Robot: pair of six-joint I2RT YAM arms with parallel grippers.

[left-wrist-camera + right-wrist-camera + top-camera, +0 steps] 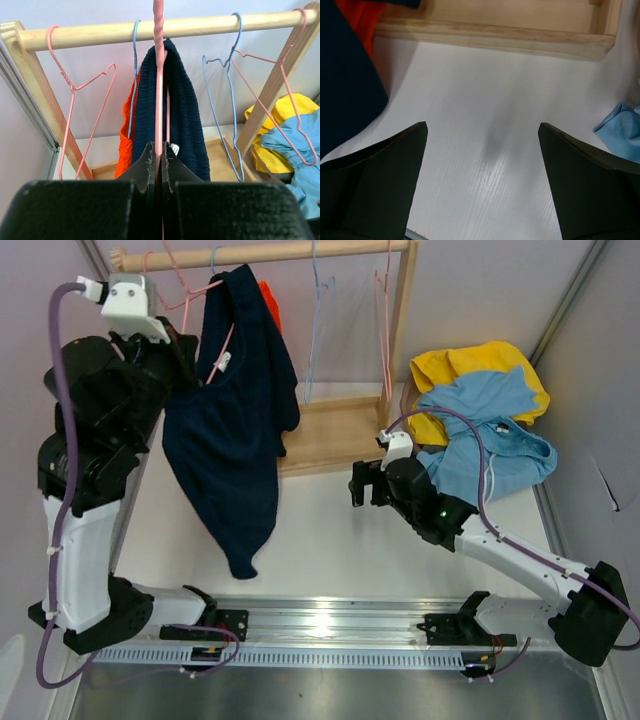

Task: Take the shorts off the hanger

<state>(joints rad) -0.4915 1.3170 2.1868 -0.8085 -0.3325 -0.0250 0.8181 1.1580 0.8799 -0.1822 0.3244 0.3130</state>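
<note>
Left gripper [159, 151] raised high, jaws pinched together; right gripper [482, 129] low, jaws spread wide.

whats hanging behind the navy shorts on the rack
An orange garment peeks out beside the navy shorts, apparently on a blue hanger. Most of it is covered, so its type cannot be told.

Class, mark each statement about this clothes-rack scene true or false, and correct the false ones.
1. The left gripper is shut on the pink wire hanger. True.
2. The dark navy fabric shorts lie flat on the tabletop. False: they hang from the pink wire hanger.
3. The right gripper grips a hanger. False: it is open and empty above the white table.
4. A light blue garment lies partly over a yellow garment. True.
</note>
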